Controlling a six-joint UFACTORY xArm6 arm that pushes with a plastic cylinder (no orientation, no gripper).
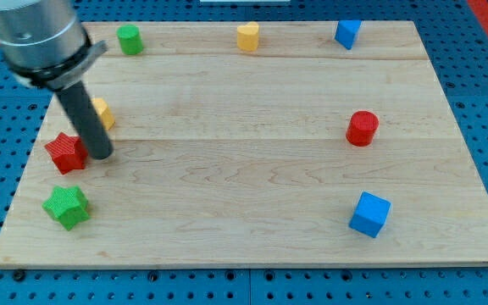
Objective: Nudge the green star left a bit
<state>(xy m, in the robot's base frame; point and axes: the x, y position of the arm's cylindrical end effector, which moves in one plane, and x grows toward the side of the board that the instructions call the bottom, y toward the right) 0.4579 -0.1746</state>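
The green star [66, 206] lies near the board's bottom left corner. My tip [100, 155] rests on the board just right of a red star [65, 152], up and to the right of the green star with a gap between them. A yellow block [102, 112] sits partly hidden behind the rod.
A green cylinder [129, 39], a yellow block [247, 36] and a blue block [346, 33] line the top edge. A red cylinder [363, 128] is at the right, a blue cube [369, 213] at the bottom right. The wooden board [244, 169] lies on a blue pegboard.
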